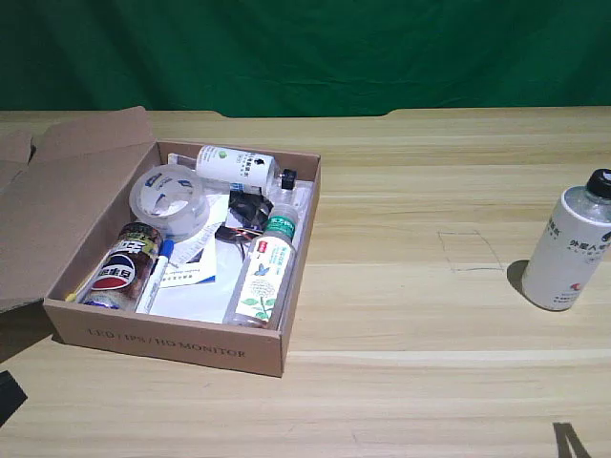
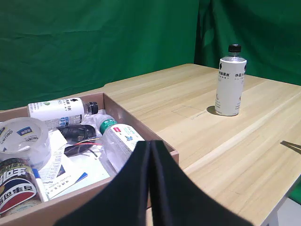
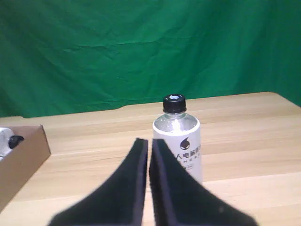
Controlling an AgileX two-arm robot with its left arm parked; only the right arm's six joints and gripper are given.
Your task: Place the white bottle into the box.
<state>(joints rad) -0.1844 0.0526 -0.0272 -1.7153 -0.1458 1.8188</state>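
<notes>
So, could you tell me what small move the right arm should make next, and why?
Probably open the right gripper and ease it forward toward the white bottle. Its fingers are shut together, and the bottle stands upright on the table, untouched, just beyond them and well clear of the box.

Even, fairly bright overhead light; the white bottle [image 1: 575, 250] casts a soft shadow toward nine o'clock (exterior view), wrist foregrounds blurred

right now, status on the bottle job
Right gripper shut, empty. Fat white-wrapped black-capped plastic bottle upright on table, untouched. Brown cardboard box open, crowded.
</notes>
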